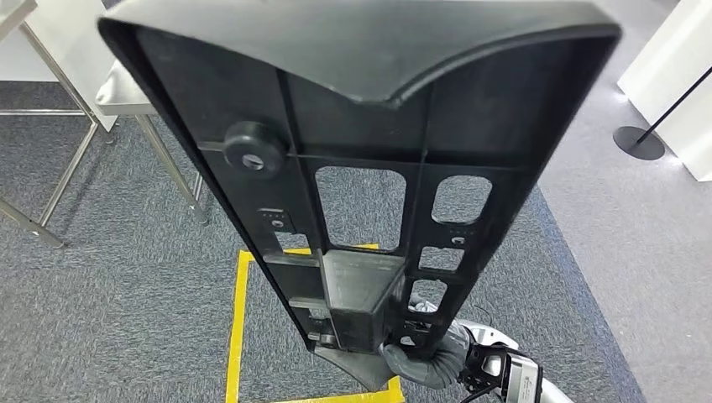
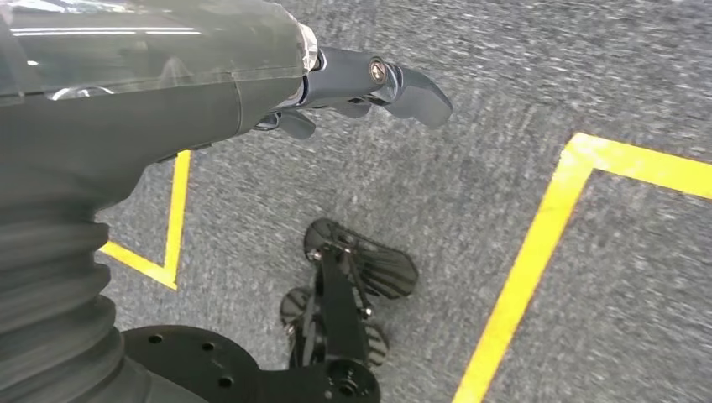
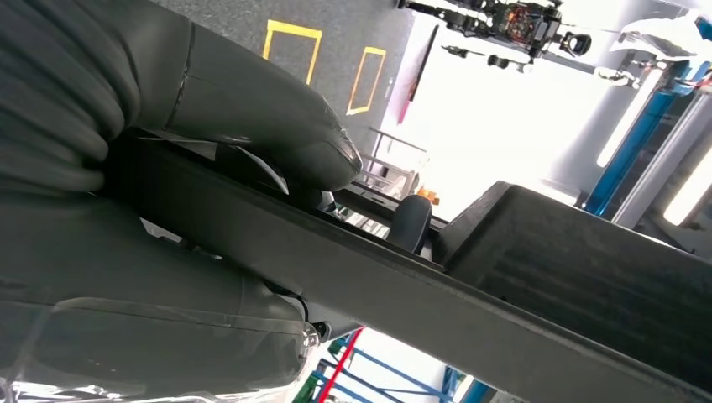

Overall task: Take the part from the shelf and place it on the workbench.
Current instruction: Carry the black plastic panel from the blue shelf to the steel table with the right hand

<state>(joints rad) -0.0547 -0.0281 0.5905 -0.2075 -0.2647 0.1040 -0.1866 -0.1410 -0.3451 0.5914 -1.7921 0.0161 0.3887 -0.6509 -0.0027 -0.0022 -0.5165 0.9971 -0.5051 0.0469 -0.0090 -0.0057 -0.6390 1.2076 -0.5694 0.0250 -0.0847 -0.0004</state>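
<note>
Part — one long black moulded plastic panel, ribbed on the open back, with cut-out windows and a round boss near one edge; carried off the shelf, held up in the air close before the robot's head, above grey carpet marked with yellow floor tape. Long axis: running up and away from the grip, the near narrow end low, the broad far end high and tilted forward. Right hand — clasped on that lower end, thumb pressed over one rim of the panel and the other fingers wrapped beneath it; the whole length of the part stands out beyond this one hold, so the free end looks likely to swing as the arm moves. Left hand — hanging at the robot's side over the carpet, holding nothing, fingers loosely extended and apart; well away from the part, hence the right arm alone bears it. Worktop — a steel-legged corner of one shows ahead and to the left; by judgement the placing spot, though that cannot be told for sure. Step in hand: carrying, placement not yet done.
</note>
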